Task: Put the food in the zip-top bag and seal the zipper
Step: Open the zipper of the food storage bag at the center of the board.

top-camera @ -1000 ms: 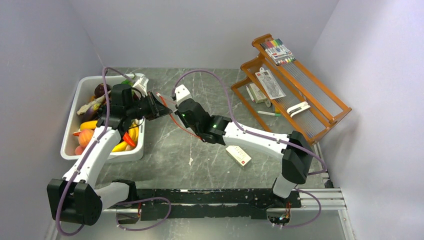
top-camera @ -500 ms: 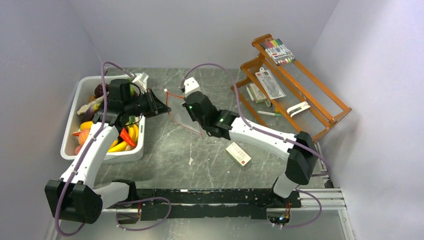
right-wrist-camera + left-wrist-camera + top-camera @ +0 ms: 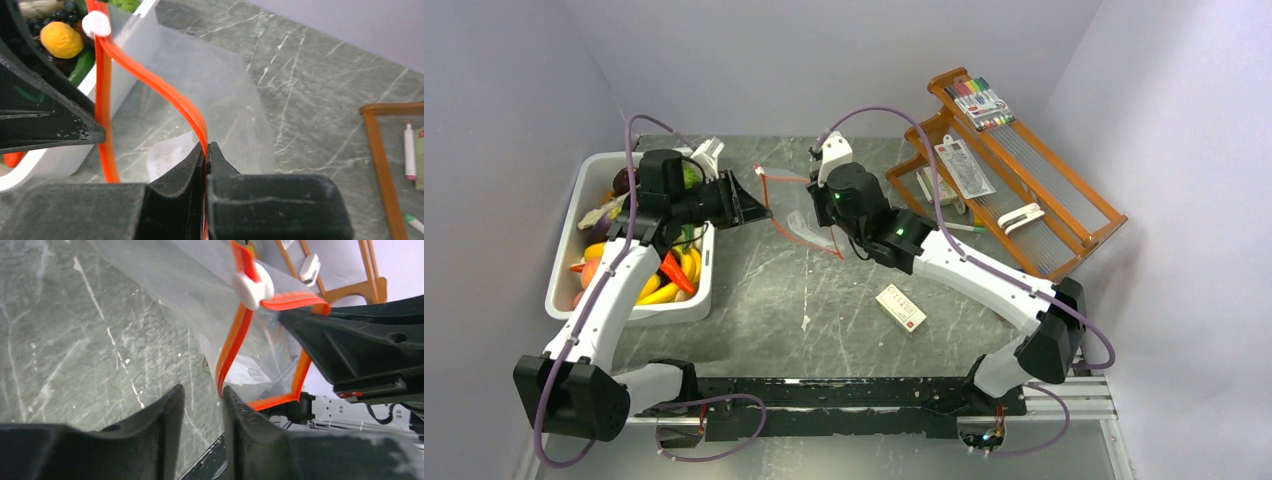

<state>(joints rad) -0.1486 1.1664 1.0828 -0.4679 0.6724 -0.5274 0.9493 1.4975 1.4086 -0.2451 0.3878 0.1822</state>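
The zip-top bag [image 3: 802,222] hangs clear and floppy over the table between my two grippers. Its zipper [image 3: 231,352] is an orange strip with a white slider [image 3: 252,289], and the mouth gapes in a loop. My right gripper [image 3: 205,146] is shut on one side of the zipper [image 3: 165,90] and holds the bag up. My left gripper [image 3: 202,388] stands open; the strip's lower end brushes its right fingertip, with nothing between the fingers. The food [image 3: 664,275] lies in the white tub [image 3: 584,190] at the left, under the left arm.
A small white-and-red box [image 3: 901,308] lies on the table in front of the right arm. A wooden rack [image 3: 1064,225] stands at the back right with a markers pack [image 3: 979,100] and papers on it. Walls close in on the left, back and right.
My right gripper has carried the bag's zipper up and toward the back right. My left gripper's jaws have parted and let go of the strip they pinched.
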